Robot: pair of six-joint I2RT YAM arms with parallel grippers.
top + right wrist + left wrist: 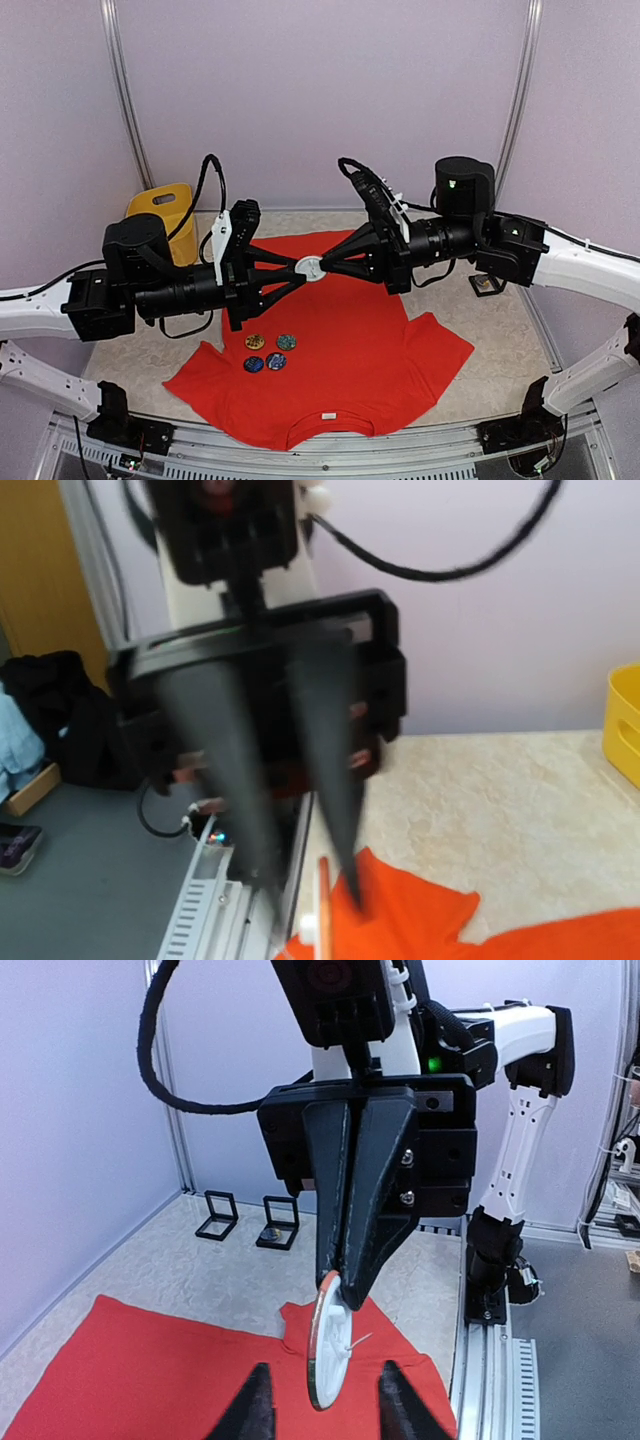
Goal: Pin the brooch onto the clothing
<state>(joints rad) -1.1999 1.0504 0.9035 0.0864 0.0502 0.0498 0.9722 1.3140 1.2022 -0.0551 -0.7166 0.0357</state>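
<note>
Hanging brooch (310, 267) well above clothing (350, 360)

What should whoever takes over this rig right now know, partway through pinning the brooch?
Right gripper: shut on the edge of the white round brooch, holding it in the air above the shirt.
Left gripper: open, one finger on each side of the brooch, not gripping it.
Red-orange T-shirt: spread flat below, with four small round badges sitting on it.
Done: brooch lifted and held by one arm.
Left: bring it down and pin it onto the shirt.
</note>
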